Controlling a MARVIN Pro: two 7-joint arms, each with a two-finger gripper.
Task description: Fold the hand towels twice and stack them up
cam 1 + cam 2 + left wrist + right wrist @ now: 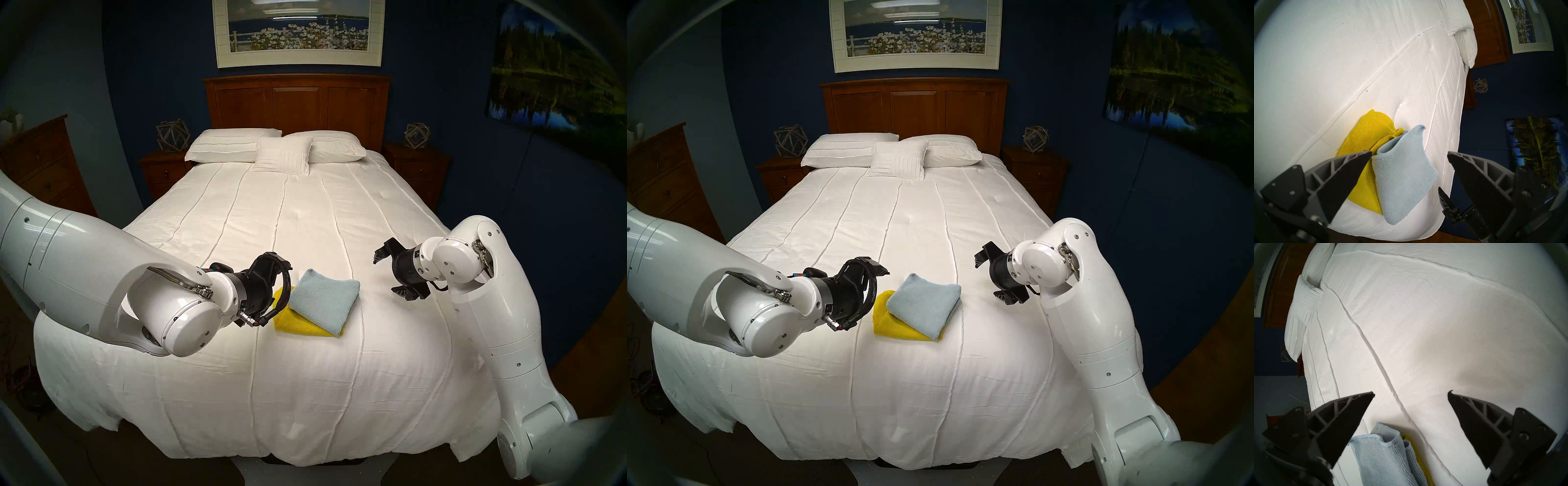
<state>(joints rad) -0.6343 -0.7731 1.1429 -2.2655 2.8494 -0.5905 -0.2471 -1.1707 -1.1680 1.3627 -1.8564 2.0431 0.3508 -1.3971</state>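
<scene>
while blue towel lies on yellow towel | left tool, right tool gape empty | pillows close together

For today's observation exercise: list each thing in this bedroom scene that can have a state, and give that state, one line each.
light blue towel: folded, lying on top of the yellow one
yellow towel: folded, at the bottom of the stack on the bedspread
left gripper: open, empty, beside the stack
right gripper: open, empty, clear of the stack
pillows: resting at the headboard
</scene>
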